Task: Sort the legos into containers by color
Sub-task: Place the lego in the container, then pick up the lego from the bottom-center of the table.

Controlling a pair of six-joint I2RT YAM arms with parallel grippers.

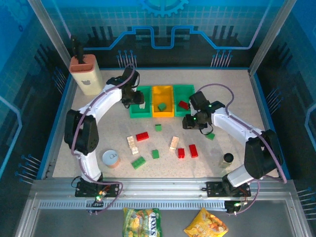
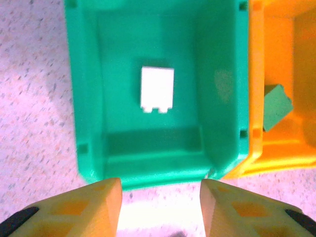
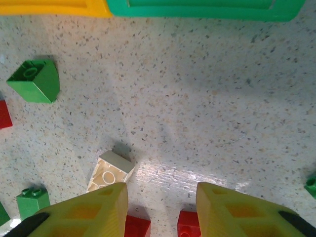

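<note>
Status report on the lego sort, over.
Both open, empty: left gripper at left green tray, right gripper over table. Cream lego in that tray; more legos loose. Nothing in the way.

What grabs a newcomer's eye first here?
Three trays stand in a row at the far middle of the table: left green tray, orange-yellow tray, right green tray. The left gripper, jaws open, hangs at the left green tray, where one cream brick lies. In front of them, loose bricks in red, green and cream dot the table.
</note>
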